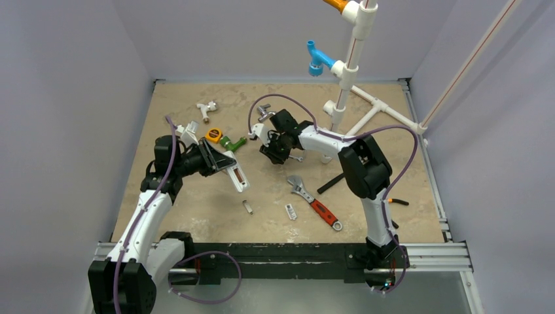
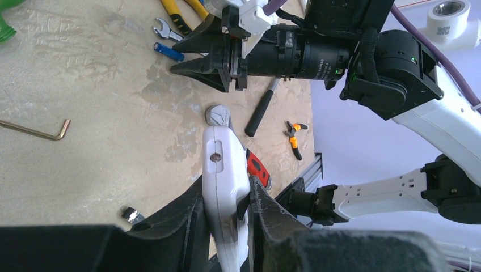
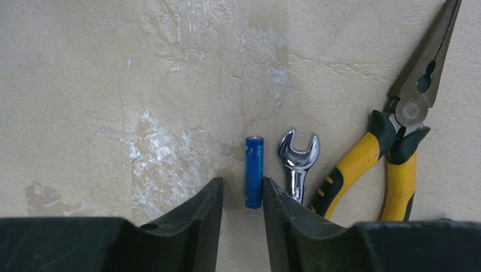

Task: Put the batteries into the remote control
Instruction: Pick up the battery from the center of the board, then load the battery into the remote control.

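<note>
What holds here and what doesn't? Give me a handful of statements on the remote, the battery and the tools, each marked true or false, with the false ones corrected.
1. The left fingers are closed on the remote control. True.
2. A blue battery lies on the table beside a small silver wrench. True.
3. The right fingers grip the yellow-handled pliers. False: the pliers lie free to one side, and the fingers stand apart around the battery's near end.
4. The red-handled wrench is inside the remote control. False: it lies on the table.
</note>
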Controlling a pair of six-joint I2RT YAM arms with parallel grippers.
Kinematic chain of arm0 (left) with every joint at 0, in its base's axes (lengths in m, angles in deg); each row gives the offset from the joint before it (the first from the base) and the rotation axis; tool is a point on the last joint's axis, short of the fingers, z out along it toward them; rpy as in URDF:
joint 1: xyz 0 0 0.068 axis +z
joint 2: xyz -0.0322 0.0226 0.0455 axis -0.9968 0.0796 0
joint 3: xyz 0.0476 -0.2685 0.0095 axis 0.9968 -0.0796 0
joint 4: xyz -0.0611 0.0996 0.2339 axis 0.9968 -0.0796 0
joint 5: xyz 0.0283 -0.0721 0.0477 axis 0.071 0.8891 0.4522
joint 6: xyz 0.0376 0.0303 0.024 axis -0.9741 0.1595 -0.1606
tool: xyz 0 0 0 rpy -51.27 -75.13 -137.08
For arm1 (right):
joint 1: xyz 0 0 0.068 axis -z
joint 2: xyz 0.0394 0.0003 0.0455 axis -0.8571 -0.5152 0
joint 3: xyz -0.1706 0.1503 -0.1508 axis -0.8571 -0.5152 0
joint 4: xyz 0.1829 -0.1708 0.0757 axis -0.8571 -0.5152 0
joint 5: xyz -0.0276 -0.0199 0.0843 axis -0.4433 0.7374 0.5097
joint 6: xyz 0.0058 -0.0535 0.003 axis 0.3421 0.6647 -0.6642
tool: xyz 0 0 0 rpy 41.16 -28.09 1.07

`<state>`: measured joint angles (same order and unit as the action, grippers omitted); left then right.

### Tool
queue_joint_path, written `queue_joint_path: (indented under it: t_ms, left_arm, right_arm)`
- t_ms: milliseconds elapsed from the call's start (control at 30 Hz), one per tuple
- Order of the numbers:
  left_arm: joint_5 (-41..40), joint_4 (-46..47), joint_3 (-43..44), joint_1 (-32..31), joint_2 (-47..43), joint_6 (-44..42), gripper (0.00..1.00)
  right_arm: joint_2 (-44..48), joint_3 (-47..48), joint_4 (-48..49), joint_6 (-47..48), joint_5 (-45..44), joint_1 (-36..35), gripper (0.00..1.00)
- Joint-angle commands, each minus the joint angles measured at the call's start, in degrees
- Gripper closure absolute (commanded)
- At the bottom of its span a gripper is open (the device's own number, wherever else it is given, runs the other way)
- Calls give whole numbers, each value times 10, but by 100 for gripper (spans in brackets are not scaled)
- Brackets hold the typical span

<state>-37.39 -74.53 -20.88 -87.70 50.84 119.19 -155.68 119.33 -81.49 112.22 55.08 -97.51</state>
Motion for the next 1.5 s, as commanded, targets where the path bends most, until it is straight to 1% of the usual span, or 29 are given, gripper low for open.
queue_joint_path:
  t_ms: [0, 167, 300, 467, 500, 533, 567, 667, 733, 833, 933, 1000, 1033, 1067, 1133, 1200, 1267, 1367, 1433, 1467]
  left_arm:
    - [14, 13, 20, 6, -4, -8, 100]
    - [16, 14, 21, 6, -4, -8, 100]
    - [16, 14, 21, 6, -2, -8, 100]
    - [15, 14, 20, 6, -3, -7, 100]
    - [14, 14, 20, 5, -4, -7, 100]
    - [14, 14, 20, 6, -4, -7, 100]
    - [14, 14, 19, 6, -5, -6, 100]
    - [12, 14, 21, 5, -4, -4, 100]
    - [11, 14, 22, 6, -4, -2, 100]
    - [3, 16, 21, 6, -7, 0, 100]
    - [-2, 28, 15, 6, -8, 9, 100]
    - [-2, 38, 11, 6, -4, 15, 100]
    - [0, 43, 9, 6, -2, 18, 100]
    - [3, 50, 8, 6, -1, 20, 100]
    - [7, 58, 9, 5, -2, 22, 100]
    - [15, 67, 10, 5, -3, 20, 100]
    - [29, 83, 11, 5, -2, 21, 100]
    - [40, 105, 13, -3, 0, 22, 100]
    - [39, 110, 13, -19, 0, 17, 100]
    - [36, 130, 15, -37, 2, 15, 100]
  right_arm:
    - [-9, 5, -48, -24, -17, 0, 71]
    - [-1, -23, -42, -53, -18, 0, 78]
    - [13, -47, -26, -77, -24, -1, 86]
    - [36, -76, -2, -107, -22, -1, 91]
    - [45, -87, 9, -114, -16, -1, 93]
    - [59, -95, 19, -127, -4, 0, 98]
    - [67, -97, 22, -137, 2, -1, 100]
    - [98, -96, 14, -172, 26, -1, 100]
    - [135, -111, 21, -193, 46, -3, 100]
    - [215, -174, 82, -234, 19, -23, 100]
    - [295, -245, 149, -249, -41, -65, 100]
    - [343, -293, 197, -233, -107, -108, 100]
    - [374, -330, 229, -229, -156, -129, 100]
    - [400, -360, 264, -232, -177, -142, 100]
    - [450, -424, 363, -237, -165, -149, 100]
    - [493, -473, 402, -221, -137, -150, 100]
    - [529, -494, 399, -218, -138, -150, 100]
    - [572, -487, 340, -209, -142, -150, 100]
    - [600, -481, 313, -209, -139, -150, 100]
    - [615, -477, 301, -208, -131, -150, 100]
